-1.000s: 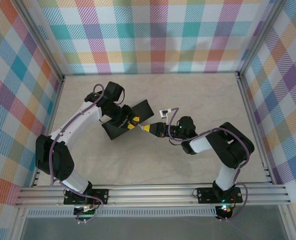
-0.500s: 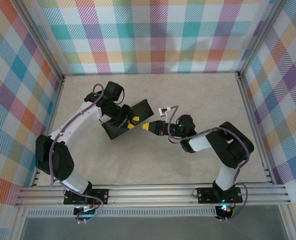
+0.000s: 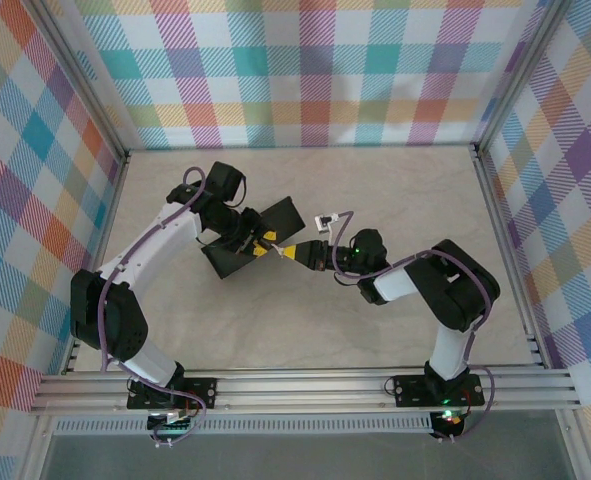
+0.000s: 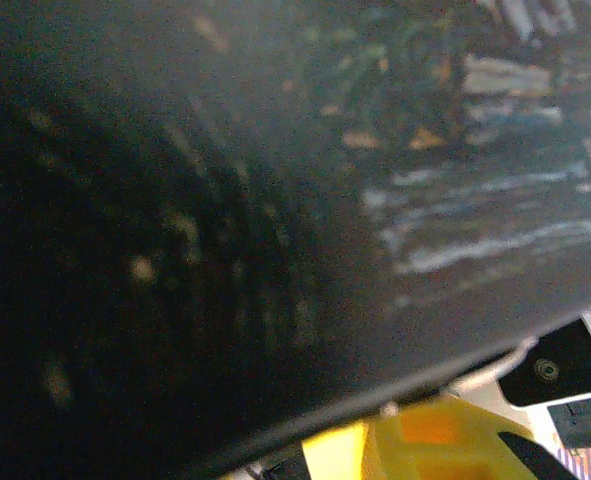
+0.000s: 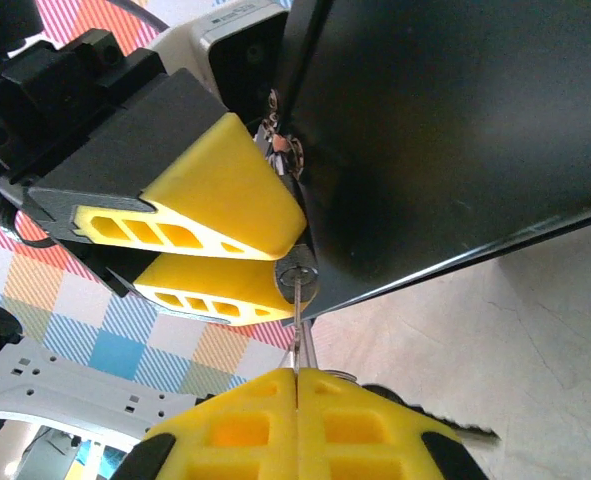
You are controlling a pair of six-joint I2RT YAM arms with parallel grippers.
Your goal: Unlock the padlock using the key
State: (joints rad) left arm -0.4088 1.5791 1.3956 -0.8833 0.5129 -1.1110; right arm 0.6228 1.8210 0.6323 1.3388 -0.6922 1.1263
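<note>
The tiny dark padlock (image 5: pixel 297 272) hangs at the corner of the dark box (image 5: pixel 455 130), its round keyhole face toward the right wrist camera. Its silvery shackle (image 5: pixel 279 140) runs up along the box edge. My left gripper (image 5: pixel 289 256) is shut on the padlock, one yellow finger (image 5: pixel 225 195) above it and one below. My right gripper (image 5: pixel 297 375) is shut on the thin silvery key (image 5: pixel 297 335), whose blade reaches up into the keyhole. From above, the left gripper (image 3: pixel 262 243) and right gripper (image 3: pixel 291 253) meet tip to tip at the box.
The box's painted lid (image 4: pixel 275 200) sits right against the left wrist camera. The box (image 3: pixel 237 255) lies left of centre on the beige table (image 3: pixel 395 200). Plaid walls and metal rails close in the table on three sides.
The right gripper has edged slightly left toward the padlock with the key. The left arm and the box have stayed put.
</note>
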